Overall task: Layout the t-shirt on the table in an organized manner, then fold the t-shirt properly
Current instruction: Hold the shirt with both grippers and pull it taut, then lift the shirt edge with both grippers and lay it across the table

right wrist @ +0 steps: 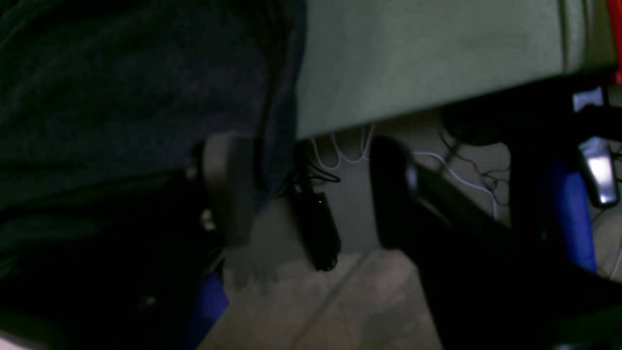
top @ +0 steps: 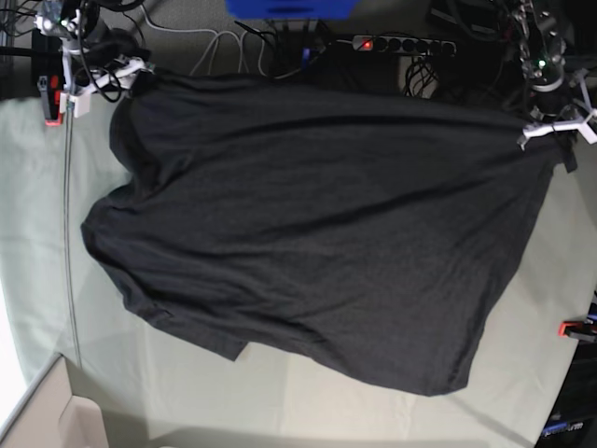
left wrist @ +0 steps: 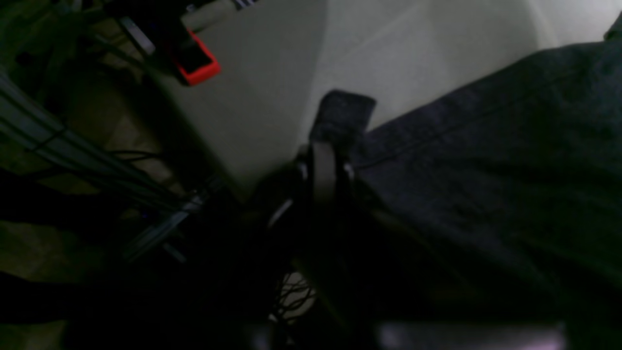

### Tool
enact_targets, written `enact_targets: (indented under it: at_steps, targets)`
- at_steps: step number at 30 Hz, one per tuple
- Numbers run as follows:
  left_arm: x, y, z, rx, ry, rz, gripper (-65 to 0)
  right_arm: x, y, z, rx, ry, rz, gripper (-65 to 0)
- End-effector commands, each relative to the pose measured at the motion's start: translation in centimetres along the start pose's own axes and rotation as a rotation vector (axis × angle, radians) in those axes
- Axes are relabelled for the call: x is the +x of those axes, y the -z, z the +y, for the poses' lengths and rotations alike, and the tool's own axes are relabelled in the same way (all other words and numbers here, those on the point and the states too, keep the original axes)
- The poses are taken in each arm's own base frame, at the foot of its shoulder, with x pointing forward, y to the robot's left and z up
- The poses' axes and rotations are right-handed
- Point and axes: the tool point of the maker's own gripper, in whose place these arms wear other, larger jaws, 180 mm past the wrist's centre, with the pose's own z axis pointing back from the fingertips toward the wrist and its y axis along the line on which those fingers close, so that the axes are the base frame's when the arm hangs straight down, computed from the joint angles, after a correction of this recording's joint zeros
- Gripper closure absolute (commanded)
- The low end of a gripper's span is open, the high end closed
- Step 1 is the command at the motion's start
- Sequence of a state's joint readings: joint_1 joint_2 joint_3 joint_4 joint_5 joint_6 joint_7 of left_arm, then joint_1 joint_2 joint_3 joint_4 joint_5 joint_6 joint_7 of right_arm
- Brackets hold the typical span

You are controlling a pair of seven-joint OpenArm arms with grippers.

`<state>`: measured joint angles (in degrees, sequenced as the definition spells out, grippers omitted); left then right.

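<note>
The t-shirt (top: 317, 233) was seen spread wide over the table (top: 37, 233) in the base view, charcoal and creased, with its far edge stretched along the table's far side between the two arms and its near part lying in loose folds on the pale cloth. At the far corner on that view's right, the left gripper (top: 550, 129) was seen at the shirt's edge; in the left wrist view, the left gripper (left wrist: 324, 146) was shown with its jaws pressed together on a corner of the dark fabric (left wrist: 486, 170), a small tab of cloth standing out beyond the tips. A red clamp (left wrist: 197, 63) was visible at the table's edge nearby. At the far corner on the base view's left, the right gripper (top: 126, 73) was placed by the shirt's other end. In the right wrist view, the right gripper (right wrist: 306, 189) was shown with its jaws standing apart, one finger (right wrist: 228, 184) lying against the shirt's hem (right wrist: 146, 97) and the other clear of it, past the table's edge above the floor (right wrist: 316, 311).
</note>
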<state>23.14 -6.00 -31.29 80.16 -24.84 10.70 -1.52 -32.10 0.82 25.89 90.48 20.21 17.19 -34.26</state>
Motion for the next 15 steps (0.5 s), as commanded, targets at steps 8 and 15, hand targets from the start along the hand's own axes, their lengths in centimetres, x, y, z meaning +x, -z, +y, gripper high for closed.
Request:
enact_targets:
  at_steps: [8,15]
  targets:
    - [2.5,0.5,-0.7,-0.015,-0.003,-0.079,-0.1,3.1,-1.1,0.3,0.004,-0.034,-0.091,0.0]
    - [5.2,1.6,-2.8,-0.043,-0.044,-0.144,-0.1,10.7,-5.2,2.8,0.025,-0.168,-0.302,0.0]
